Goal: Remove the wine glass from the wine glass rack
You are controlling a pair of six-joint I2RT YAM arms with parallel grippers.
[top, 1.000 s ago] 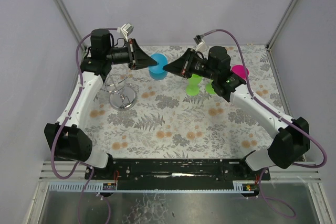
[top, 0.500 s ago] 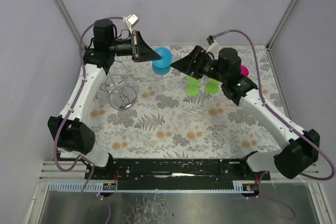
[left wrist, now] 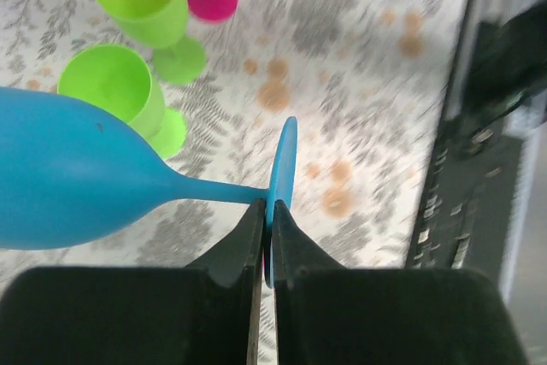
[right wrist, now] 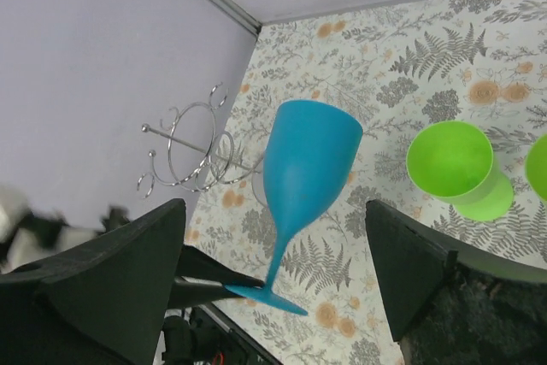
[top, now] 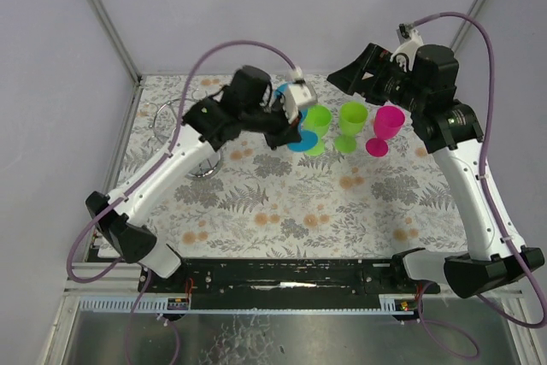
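- Left gripper [left wrist: 267,208] is pinched closed on the foot of the blue glass [left wrist: 77,177]. The glass is tilted in the air, apart from the rack [right wrist: 192,156], beside green cups [left wrist: 115,83].
- Right gripper [right wrist: 273,211] is spread wide, empty.
- Only the right wrist view shows the rack clearly.

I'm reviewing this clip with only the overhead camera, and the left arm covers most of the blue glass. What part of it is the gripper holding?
Observer: The left wrist camera shows the left gripper shut on the blue glass. It pinches the round foot, and the stem and bowl stick out sideways.
Operator: Is the right gripper helping to hold it?
Observer: No. The right wrist camera shows the right gripper open, fingers wide apart. The glass lies beyond them and touches neither.
Operator: Is anything hanging on the rack?
Observer: In the right wrist camera the wire rack is bare, with no glass on its loops.
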